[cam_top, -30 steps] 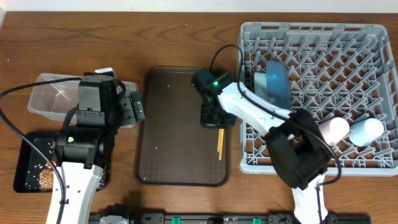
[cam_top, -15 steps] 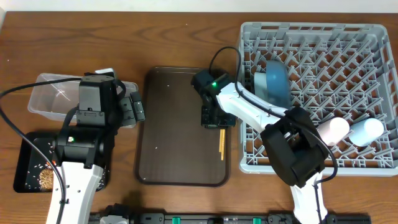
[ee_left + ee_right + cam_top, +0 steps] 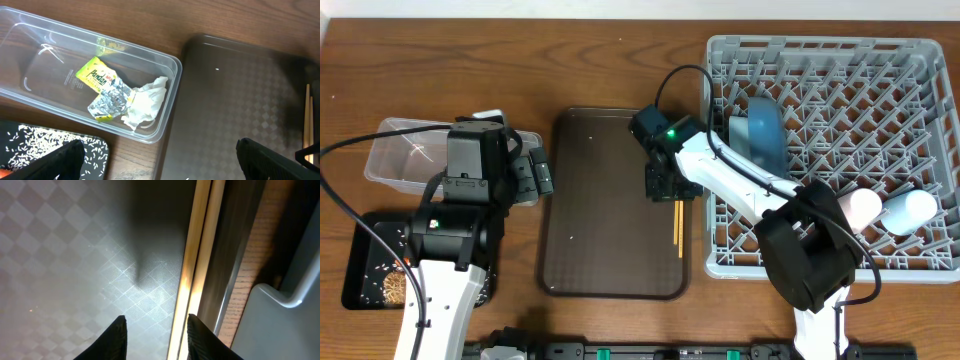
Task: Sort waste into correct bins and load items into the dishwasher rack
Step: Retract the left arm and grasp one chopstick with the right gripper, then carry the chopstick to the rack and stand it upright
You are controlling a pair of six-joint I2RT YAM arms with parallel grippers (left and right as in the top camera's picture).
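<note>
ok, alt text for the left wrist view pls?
Clear plastic tub on a wooden table, holding a crumpled yellow-green wrapper and a white paper wad. Black tray with rice grains at lower left; dark brown tray at right, chopsticks at the frame's edge. Left gripper open, fingers along the bottom.

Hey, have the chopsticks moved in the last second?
Yes, slightly. In the overhead view the chopsticks lie a little closer to the brown tray's right rim, toward the rack, than before.

White arm links (image 3: 730, 181), black joints (image 3: 808, 258), black cables (image 3: 665, 88), green light (image 3: 669, 130).
</note>
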